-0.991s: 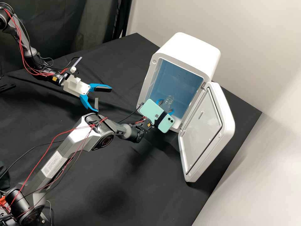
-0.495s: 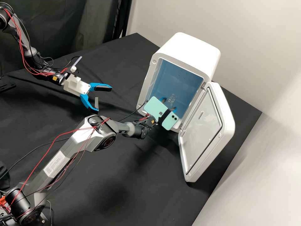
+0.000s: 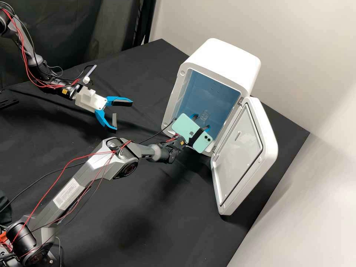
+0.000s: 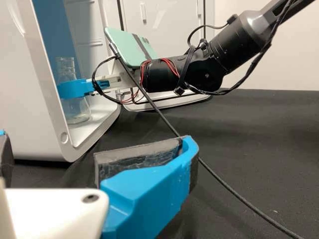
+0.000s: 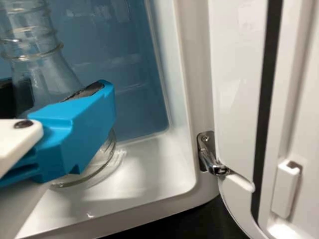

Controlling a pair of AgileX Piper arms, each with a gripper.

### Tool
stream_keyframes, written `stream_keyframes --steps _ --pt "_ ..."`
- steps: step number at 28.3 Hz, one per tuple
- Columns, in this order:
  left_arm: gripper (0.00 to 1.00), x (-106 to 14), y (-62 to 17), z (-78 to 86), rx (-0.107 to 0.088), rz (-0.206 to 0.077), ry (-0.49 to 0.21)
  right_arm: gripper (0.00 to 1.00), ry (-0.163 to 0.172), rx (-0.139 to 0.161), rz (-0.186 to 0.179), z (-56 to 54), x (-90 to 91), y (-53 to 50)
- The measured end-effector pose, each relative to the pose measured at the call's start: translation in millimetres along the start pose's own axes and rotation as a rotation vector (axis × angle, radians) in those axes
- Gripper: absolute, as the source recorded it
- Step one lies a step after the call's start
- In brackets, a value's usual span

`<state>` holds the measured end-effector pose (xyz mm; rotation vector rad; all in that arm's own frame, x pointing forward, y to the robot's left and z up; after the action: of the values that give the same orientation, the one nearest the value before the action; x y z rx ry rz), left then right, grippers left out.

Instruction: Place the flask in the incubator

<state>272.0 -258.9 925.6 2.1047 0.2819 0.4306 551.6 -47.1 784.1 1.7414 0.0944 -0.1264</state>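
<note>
Status: right claw [image 5: 62, 107] is inside the white box incubator with the blue-lined chamber [image 3: 222, 59], which stands by the bench's [image 3: 148, 222] far right edge. The claw is pinching the clear glass conical flask [image 5: 30, 55] around its body, blue finger on one side, dark pad on the other. The flask is upright and near the front lip of the chamber floor. Its base looks down on the floor or just off it; can't tell which.

Left claw [image 3: 121, 115] is spread and empty, hovering over the bench toward its left edge, well apart from the incubator.

The white incubator door [image 3: 241, 155] hangs wide open on its metal hinge [image 5: 212, 159].

My read is the placing step is almost done; release and retract are left.

Risks:
- If the base isn't seated at release, the flask drops a bit and may rock or tip on the smooth floor.
- If the fingers don't spread enough before pulling out, a pad could drag the flask over the lip and onto the bench.
- The mint-green phone [image 3: 191, 133] strapped to the right wrist sits just beside the opening's frame. A crooked retract could clip it.
- The black cable [image 4: 164, 124] trails under the wrist and could snag the lower lip.
- The flask sits so close to the front that a closing door could knock it.
</note>
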Motion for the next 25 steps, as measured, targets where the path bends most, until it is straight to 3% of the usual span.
stream_keyframes --steps 8,25 --pt "1.00 0.0 0.0 0.0 0.000 0.000 0.000 0.00 0.011 0.009 0.004 1.5 0.4 -0.3" --pt "1.00 0.0 0.0 0.0 0.000 0.000 0.000 0.00 0.032 0.029 0.011 17.5 -10.3 -4.4"
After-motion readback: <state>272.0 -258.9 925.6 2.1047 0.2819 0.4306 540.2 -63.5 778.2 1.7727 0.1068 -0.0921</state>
